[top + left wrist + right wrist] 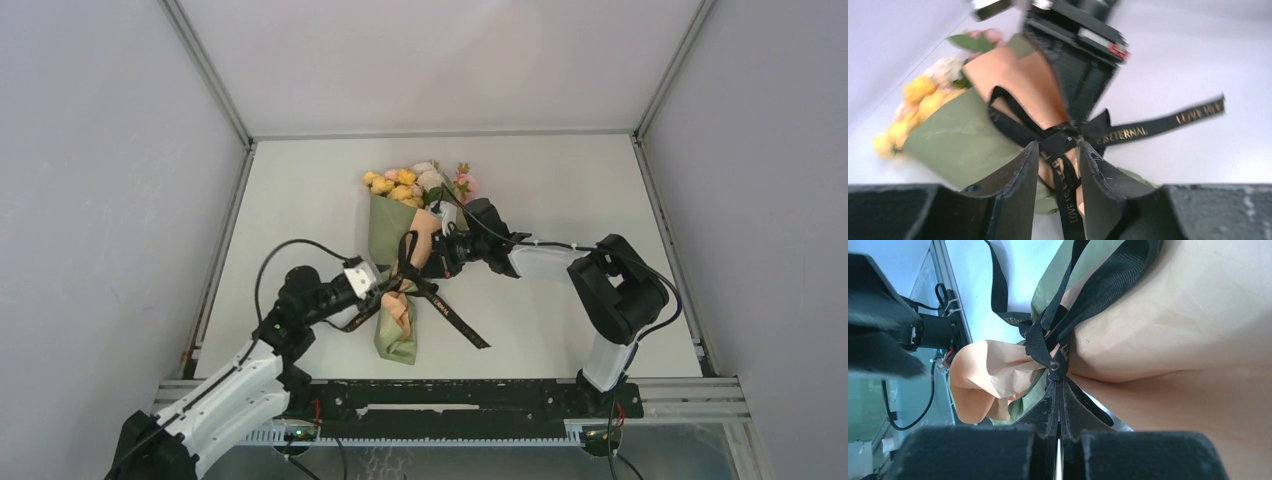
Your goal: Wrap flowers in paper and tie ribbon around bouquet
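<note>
Our left arm (240, 385) rises from its base at seven o'clock and stretches towards two o'clock, wrist low. At its end our left gripper (388, 287) has its jaws parted, with a clear gap between the fingertips. Our right arm (615, 290) stands up from five o'clock, folds at the elbow and runs its forearm towards ten o'clock. Our right gripper (443, 255) has its fingers pressed together, pinching the ribbon (1048, 352) at their tips. The two grippers face each other, tips near.
</note>
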Robot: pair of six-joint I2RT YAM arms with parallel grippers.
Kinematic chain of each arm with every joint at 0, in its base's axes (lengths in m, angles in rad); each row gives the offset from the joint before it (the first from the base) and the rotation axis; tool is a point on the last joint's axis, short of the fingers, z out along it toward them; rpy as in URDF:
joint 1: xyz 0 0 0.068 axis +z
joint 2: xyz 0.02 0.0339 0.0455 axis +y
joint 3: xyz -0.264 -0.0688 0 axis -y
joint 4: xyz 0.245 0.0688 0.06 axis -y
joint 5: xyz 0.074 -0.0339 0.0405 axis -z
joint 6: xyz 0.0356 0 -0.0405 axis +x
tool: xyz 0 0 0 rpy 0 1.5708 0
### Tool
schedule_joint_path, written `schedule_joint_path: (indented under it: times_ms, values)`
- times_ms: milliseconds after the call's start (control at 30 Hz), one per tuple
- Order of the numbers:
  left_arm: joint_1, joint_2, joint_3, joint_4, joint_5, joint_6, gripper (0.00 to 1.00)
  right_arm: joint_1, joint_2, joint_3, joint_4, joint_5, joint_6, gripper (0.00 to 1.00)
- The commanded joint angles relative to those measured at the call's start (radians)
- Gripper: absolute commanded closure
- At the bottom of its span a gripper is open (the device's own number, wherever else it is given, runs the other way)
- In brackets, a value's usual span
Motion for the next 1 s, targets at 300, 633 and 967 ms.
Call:
schedule_joint_path:
  times_ms: [300, 633, 967]
  values:
    - [-0.036, 0.423, 0.194, 0.005, 0.267, 0.853, 0.46, -0.018, 0.009, 0.003, 0.077, -0.149, 0.113, 1.0]
    - [-0.036, 0.531, 0.241, -0.035, 0.253, 0.999, 0.51, -0.037, -0.003, 0.003, 0.084, -0.193, 0.107, 0.99]
    - [-0.043, 0.573, 0.278, -0.052, 0.291, 1.004, 0.64, -0.038, -0.004, 0.003, 0.093, -0.191, 0.118, 0.81]
